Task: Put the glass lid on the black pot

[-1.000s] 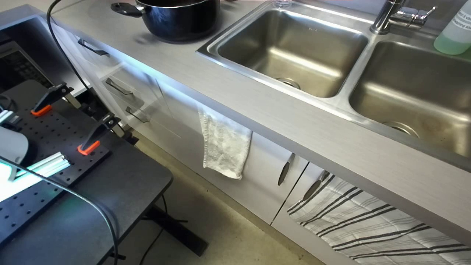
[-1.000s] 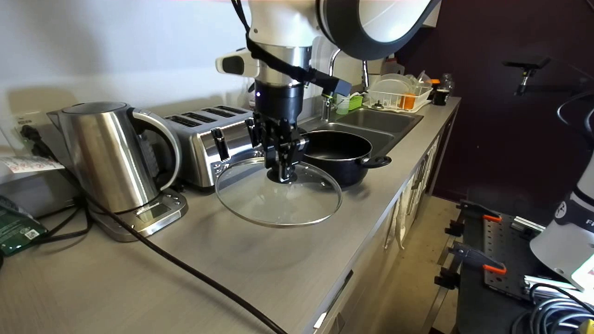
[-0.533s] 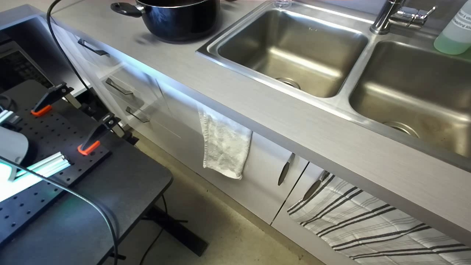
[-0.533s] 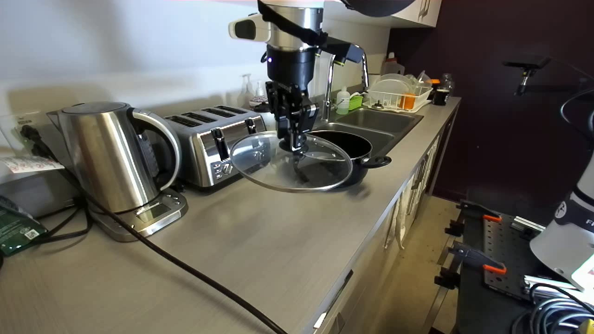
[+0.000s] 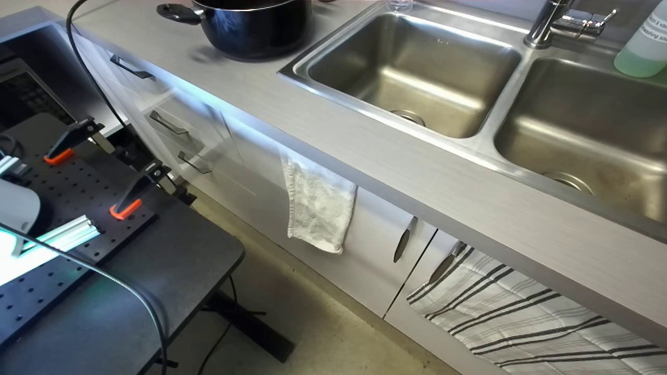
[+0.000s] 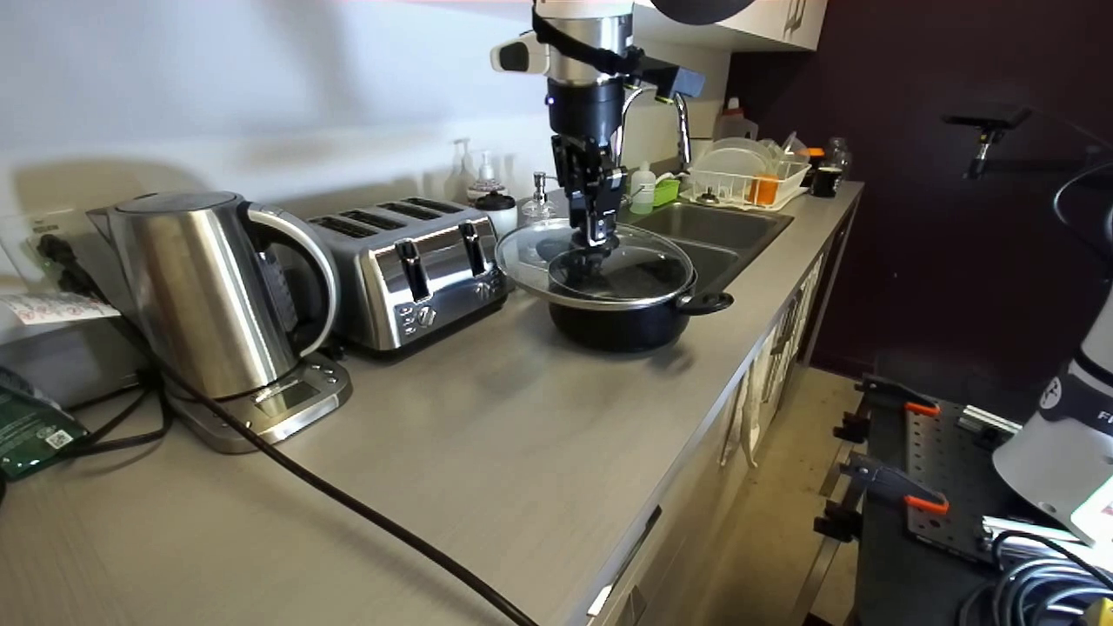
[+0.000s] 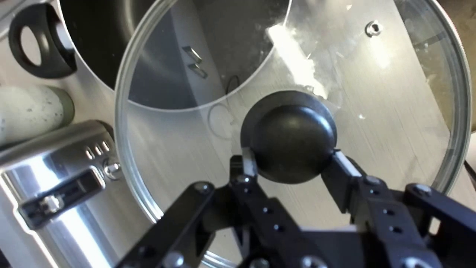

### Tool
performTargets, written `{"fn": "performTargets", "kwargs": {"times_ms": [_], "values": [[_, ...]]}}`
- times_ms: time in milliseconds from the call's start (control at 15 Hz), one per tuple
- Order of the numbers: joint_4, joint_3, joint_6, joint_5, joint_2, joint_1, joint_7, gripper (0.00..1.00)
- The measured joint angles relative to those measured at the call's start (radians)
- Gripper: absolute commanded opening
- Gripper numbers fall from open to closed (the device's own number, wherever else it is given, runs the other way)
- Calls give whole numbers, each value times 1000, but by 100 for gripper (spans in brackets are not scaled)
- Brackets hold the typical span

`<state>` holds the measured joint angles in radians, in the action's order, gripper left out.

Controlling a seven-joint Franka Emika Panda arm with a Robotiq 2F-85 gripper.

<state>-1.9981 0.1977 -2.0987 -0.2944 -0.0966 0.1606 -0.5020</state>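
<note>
The glass lid point(image 6: 613, 276) hangs from its black knob, over and partly beside the black pot point(image 6: 622, 330). My gripper point(image 6: 600, 236) is shut on that knob, with a fingertip on each side of it in the wrist view point(image 7: 293, 158). In the wrist view the lid point(image 7: 375, 96) overlaps part of the open pot point(image 7: 100, 41), which sits toward the upper left. The lid is off-centre from the pot; I cannot tell if its rim touches. The pot also stands on the counter in an exterior view point(image 5: 258, 31), where lid and gripper are out of view.
A steel toaster point(image 6: 426, 269) stands close beside the pot and lid; it also shows in the wrist view point(image 7: 63, 190). A kettle point(image 6: 209, 296) and a black cable point(image 6: 365, 509) are nearer the camera. A steel sink point(image 5: 487, 138) lies just beyond the pot.
In an exterior view the gripper and lid have moved right and away from the camera, rising first, from over the counter to over the pot. The pot has not moved.
</note>
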Motion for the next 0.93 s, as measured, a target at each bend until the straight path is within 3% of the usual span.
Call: {"fn": "performTargets", "kwargs": {"times_ms": [533, 933], "values": [[-49, -93, 5, 1, 19, -84, 46, 23], [-55, -123, 4, 19, 2, -115, 85, 23]]}}
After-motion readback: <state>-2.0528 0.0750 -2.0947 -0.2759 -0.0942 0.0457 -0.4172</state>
